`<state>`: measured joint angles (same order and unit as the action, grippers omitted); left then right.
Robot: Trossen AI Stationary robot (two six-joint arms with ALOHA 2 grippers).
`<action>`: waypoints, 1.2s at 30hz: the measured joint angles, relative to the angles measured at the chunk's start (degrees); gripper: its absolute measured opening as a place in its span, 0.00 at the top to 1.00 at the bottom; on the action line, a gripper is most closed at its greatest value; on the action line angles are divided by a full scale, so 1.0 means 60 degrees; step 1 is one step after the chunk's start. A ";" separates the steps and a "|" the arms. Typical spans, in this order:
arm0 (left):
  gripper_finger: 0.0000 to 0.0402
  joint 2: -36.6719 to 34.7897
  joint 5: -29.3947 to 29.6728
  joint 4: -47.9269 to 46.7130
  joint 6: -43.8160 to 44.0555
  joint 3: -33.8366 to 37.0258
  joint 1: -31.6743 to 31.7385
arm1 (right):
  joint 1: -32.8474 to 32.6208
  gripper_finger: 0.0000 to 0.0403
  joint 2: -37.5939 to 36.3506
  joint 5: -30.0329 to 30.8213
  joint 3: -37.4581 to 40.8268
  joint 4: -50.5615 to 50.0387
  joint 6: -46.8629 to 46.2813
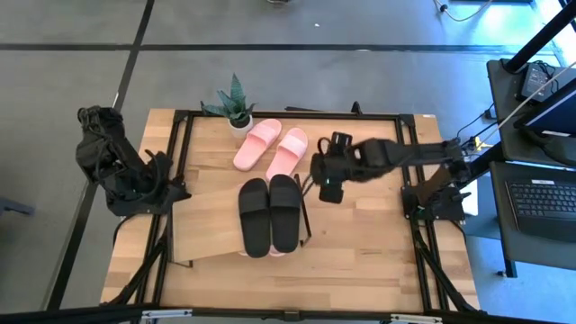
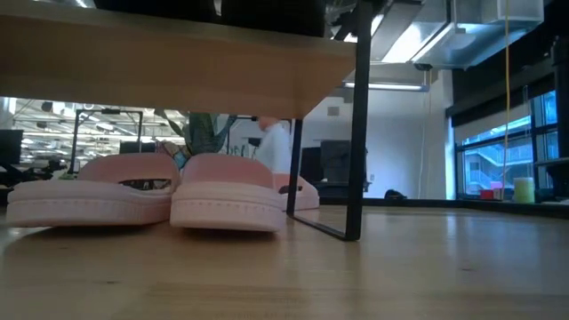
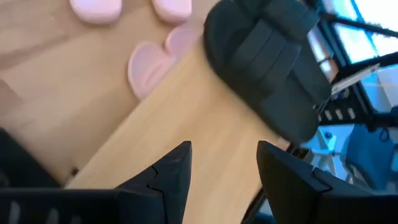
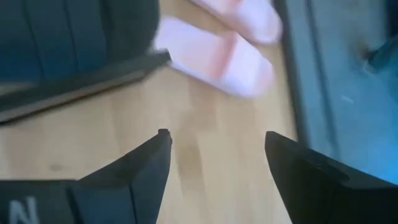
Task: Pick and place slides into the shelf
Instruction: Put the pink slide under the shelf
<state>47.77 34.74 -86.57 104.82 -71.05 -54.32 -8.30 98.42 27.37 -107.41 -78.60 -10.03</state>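
Note:
The shelf point(image 1: 211, 225) stands on the table at the near left. A black pair of slides point(image 1: 268, 214) lies sole-down on its top board point(image 3: 186, 124). Under the board a pink pair point(image 2: 142, 197) rests on its soles on the tabletop. Another pink pair point(image 1: 271, 148) lies on the table beyond the shelf. My left gripper point(image 1: 173, 191) hangs open and empty over the shelf's left end point(image 3: 224, 165). My right gripper point(image 1: 322, 176) hovers open and empty point(image 4: 217, 146) over bare table, right of the black slides and near a pink slide point(image 4: 214, 59).
A potted plant point(image 1: 234, 106) stands at the table's far edge beside the pink pair. The shelf's thin black end frame point(image 2: 360, 133) rises on its right side. Bare tabletop lies to the right point(image 1: 378, 243). A desk with a laptop point(image 1: 540, 198) stands beyond the right edge.

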 joint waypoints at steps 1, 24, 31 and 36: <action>0.57 0.0000 0.0137 0.0000 -0.0052 0.0000 0.0053 | 0.0243 0.36 -0.0243 -0.0379 0.0391 0.0588 0.0302; 0.57 -0.0929 0.1058 -0.0155 -0.3492 0.0624 0.3392 | 0.5671 0.36 -0.1350 -0.7223 0.4766 0.9821 0.1667; 0.57 -0.0909 0.0244 0.2590 -0.5765 0.1413 0.4329 | 0.5930 0.36 -0.1349 -0.7263 0.4774 1.0393 0.1466; 0.57 -0.0929 -0.0987 0.3053 -0.6269 0.1910 0.5547 | 0.5993 0.36 -0.1349 -0.7260 0.4713 1.0613 0.1491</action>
<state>42.19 28.82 -68.25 67.20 -59.59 -21.03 27.66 90.32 -16.19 -79.13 -14.92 -1.08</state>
